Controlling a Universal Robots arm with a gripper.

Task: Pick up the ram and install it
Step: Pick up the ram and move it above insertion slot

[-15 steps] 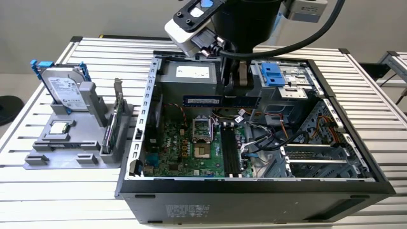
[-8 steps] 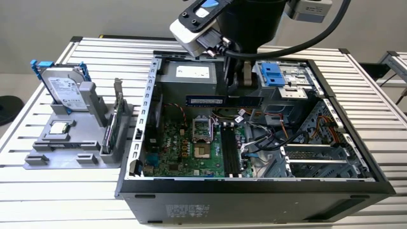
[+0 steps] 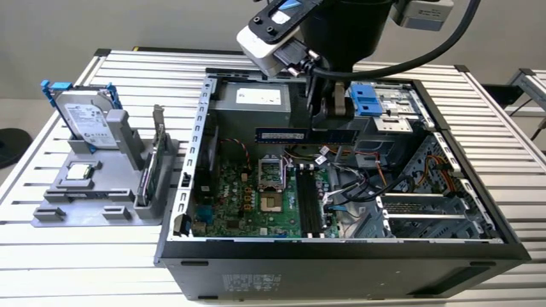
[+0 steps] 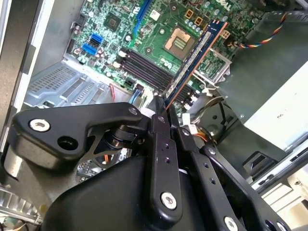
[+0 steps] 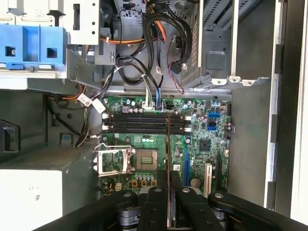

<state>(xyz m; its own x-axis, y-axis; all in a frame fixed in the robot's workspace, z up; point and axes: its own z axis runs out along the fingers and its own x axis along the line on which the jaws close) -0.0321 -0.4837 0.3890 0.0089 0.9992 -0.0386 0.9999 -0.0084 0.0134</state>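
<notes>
The ram (image 3: 282, 135), a long dark-blue stick, hangs level above the open computer case (image 3: 183, 192), over the motherboard (image 3: 247, 204). My gripper (image 3: 328, 130) comes down from above and is shut on the stick towards the end on the exterior view's right. In the second wrist view the ram (image 4: 197, 57) juts out from the black fingertips (image 4: 160, 108) over the board. The first wrist view has the ram (image 5: 168, 139) edge-on, crossing above the black memory slots (image 5: 139, 122), with the gripper (image 5: 168, 182) closed around it. The slots (image 3: 309, 204) lie well below the stick.
A grey holder (image 3: 81, 211) at the exterior view's left carries a hard drive (image 3: 85, 118), a small square chip (image 3: 79, 171) and an upright card with a bracket (image 3: 153, 160). Inside the case are loose cables (image 3: 354, 185), a blue drive caddy (image 3: 369, 99) and the CPU socket (image 3: 271, 185).
</notes>
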